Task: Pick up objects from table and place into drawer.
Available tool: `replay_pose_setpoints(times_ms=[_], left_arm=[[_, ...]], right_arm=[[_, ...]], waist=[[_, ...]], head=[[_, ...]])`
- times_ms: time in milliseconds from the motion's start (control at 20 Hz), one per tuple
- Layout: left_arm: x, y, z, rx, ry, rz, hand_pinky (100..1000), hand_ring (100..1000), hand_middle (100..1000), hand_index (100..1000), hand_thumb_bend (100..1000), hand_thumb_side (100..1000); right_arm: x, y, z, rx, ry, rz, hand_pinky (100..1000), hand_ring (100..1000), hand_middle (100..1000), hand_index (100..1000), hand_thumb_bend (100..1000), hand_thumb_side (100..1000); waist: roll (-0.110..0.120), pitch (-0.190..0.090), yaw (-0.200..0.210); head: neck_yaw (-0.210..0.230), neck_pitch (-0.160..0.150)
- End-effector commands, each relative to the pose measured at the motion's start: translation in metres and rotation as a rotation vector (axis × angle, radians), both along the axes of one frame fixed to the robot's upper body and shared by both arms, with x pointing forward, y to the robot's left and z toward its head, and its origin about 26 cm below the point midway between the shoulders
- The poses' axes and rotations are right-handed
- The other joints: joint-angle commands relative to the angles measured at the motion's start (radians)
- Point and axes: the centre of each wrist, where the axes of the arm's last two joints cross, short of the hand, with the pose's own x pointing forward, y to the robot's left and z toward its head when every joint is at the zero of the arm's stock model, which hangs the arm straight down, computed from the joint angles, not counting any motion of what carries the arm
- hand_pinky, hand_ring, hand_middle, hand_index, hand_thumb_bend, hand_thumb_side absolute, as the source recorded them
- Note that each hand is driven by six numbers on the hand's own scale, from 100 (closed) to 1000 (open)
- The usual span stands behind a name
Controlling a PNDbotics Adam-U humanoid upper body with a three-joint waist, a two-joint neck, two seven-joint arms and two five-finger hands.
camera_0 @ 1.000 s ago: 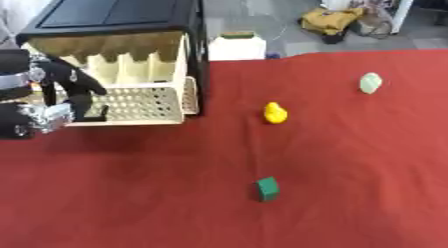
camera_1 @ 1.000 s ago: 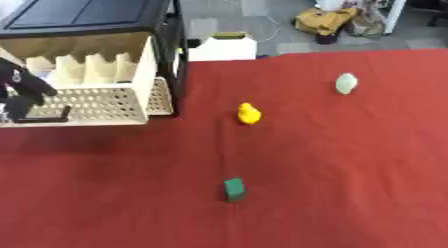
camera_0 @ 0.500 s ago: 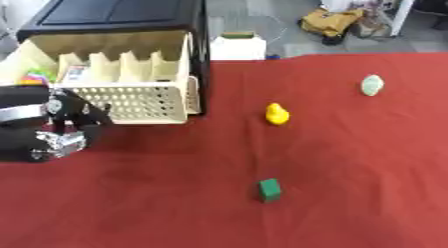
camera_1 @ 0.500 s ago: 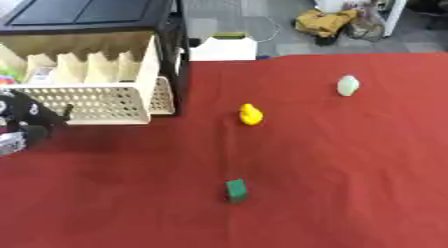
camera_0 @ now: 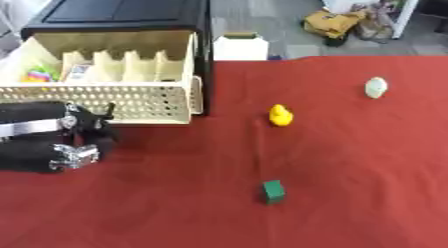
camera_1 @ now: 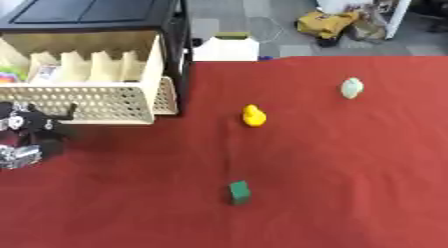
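The drawer (camera_0: 105,94) stands pulled open at the table's left, a few colourful bits already inside, ready for more. A yellow duck (camera_0: 280,115), a green block (camera_0: 274,191) and a pale egg-shaped thing (camera_0: 375,87) lie well apart on the red cloth (camera_0: 350,182). The left hand (camera_0: 74,142) sits low just before the drawer, fingers curled and apparently empty.

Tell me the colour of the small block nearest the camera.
Green; the block shows best in the left eye view.
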Motion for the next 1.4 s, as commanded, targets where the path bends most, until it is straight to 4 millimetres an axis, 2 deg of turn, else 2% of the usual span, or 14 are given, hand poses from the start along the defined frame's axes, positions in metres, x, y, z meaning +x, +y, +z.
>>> replay_pose_setpoints(times_ms=[50, 400, 850, 1150, 1400], left_arm=[[-0.002, -0.003, 0.007, 0.013, -0.014, 0.011, 556, 689, 652, 905, 100, 1000], [-0.002, -0.004, 0.001, 0.029, 0.04, 0.048, 554, 694, 678, 918, 100, 1000], [-0.004, 0.002, -0.003, 0.072, 0.062, 0.113, 541, 688, 670, 923, 100, 1000], [-0.004, 0.005, -0.004, 0.092, 0.059, 0.114, 543, 690, 671, 930, 100, 1000], [-0.004, 0.01, 0.001, 0.109, -0.012, 0.154, 533, 677, 646, 921, 100, 1000]], right_arm=[[-0.003, 0.0, 0.011, -0.006, -0.038, 0.003, 743, 763, 686, 811, 100, 643], [-0.003, -0.001, 0.01, 0.007, -0.041, 0.004, 743, 762, 681, 810, 100, 636], [-0.003, -0.001, 0.009, 0.018, -0.037, 0.006, 743, 760, 678, 806, 100, 627], [-0.003, -0.001, 0.008, 0.021, -0.035, 0.005, 743, 759, 675, 804, 100, 626], [-0.003, -0.001, 0.007, 0.03, -0.034, 0.005, 743, 758, 673, 802, 100, 621]], waist=[[-0.003, -0.012, -0.003], [-0.004, -0.009, -0.007], [-0.001, -0.005, -0.012], [0.0, -0.005, -0.012], [-0.001, -0.002, -0.015]], head=[[0.009, -0.013], [0.017, -0.022], [0.021, -0.031], [0.021, -0.033], [0.021, -0.042]])
